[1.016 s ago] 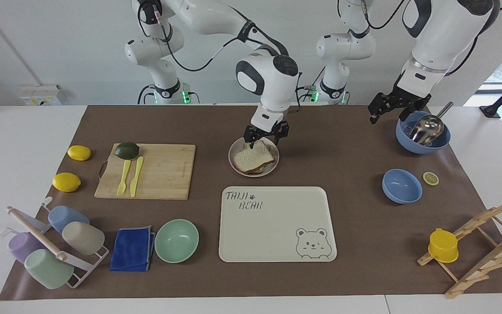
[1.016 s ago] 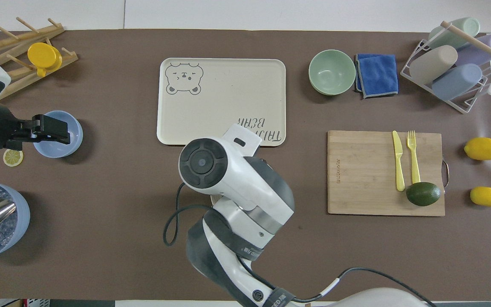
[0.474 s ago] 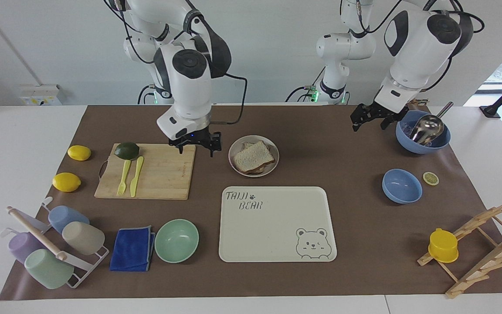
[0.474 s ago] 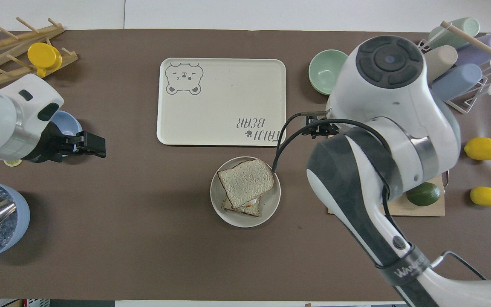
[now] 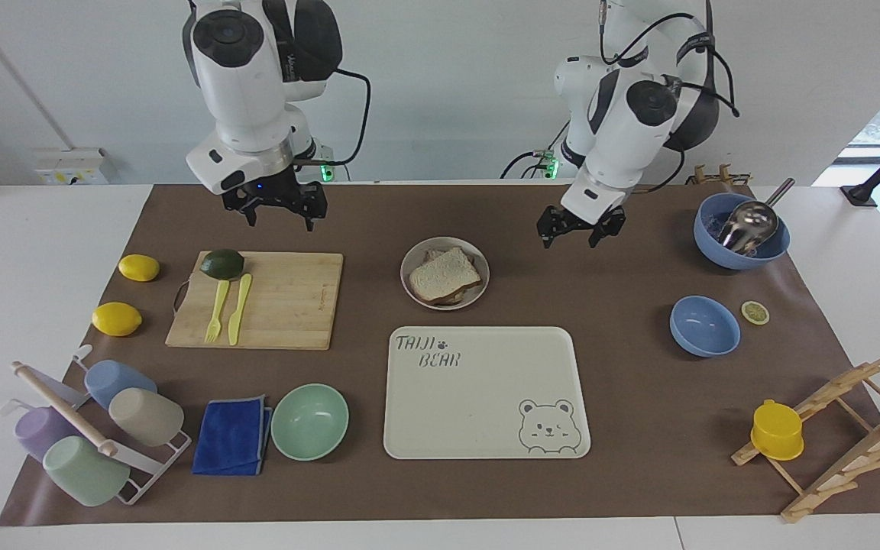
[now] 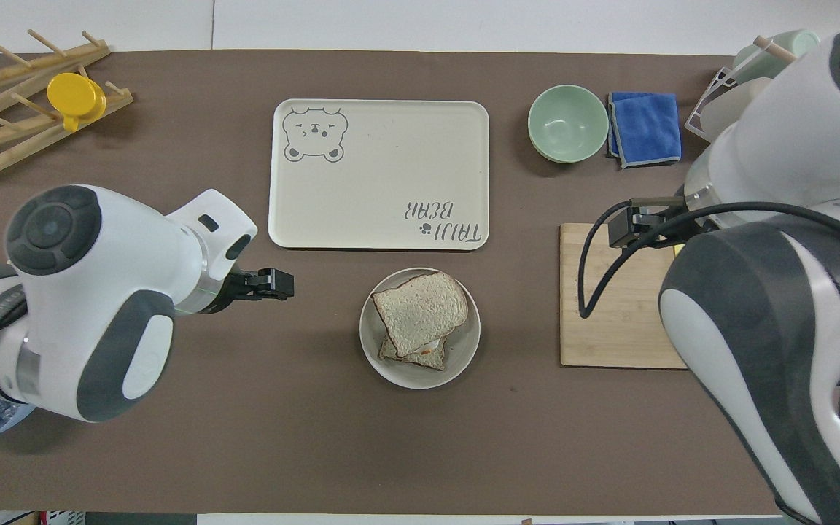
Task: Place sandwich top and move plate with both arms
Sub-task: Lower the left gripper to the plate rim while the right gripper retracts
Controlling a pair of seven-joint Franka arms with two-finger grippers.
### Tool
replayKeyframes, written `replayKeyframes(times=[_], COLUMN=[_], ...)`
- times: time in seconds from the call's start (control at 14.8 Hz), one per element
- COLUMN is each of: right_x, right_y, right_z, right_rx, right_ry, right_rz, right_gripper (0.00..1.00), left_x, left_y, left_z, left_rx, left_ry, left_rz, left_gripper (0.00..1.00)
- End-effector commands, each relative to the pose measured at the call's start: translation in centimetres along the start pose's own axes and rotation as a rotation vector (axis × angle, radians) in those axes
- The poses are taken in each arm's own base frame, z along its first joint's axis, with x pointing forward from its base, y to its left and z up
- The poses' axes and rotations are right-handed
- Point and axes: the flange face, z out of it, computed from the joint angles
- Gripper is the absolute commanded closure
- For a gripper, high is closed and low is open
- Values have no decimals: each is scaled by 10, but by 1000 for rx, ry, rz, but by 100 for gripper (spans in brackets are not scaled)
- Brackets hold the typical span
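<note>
The sandwich top lies on a lower slice on the plate, slightly skewed; it also shows in the overhead view, on the plate. My right gripper is open and empty, raised over the mat by the cutting board's robot-side edge; in the overhead view it is over the board. My left gripper is open and empty, well above the mat beside the plate, toward the left arm's end of the table; it also shows in the overhead view.
A cream bear tray lies farther from the robots than the plate. The cutting board holds an avocado, a fork and a knife. A blue bowl with a ladle and an empty blue bowl stand toward the left arm's end.
The right gripper has let go of the sandwich top on the plate, then risen and swung away over the cutting board. The left gripper has moved from the ladle bowl toward the plate.
</note>
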Motion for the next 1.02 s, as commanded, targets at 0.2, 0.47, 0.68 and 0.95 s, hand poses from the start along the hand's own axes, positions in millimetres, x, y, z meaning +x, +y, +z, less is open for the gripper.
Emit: replayKeyframes(times=[0.2, 0.47, 0.68, 0.95], right_x=[0, 30, 42, 24], right_y=[64, 124, 121, 104], right_z=[3, 35, 19, 16], right_rx=[65, 53, 36, 115], right_ry=[-61, -85, -49, -95], right_rz=[-36, -96, -131, -99], right_gripper=[0, 0, 0, 0], left_x=[-39, -53, -55, -53], left_y=[60, 74, 87, 89], left_z=[80, 106, 124, 135], left_rx=[-18, -46, -51, -50], left_ry=[31, 21, 33, 34], left_rz=[8, 17, 45, 71], left_gripper=[2, 18, 30, 48])
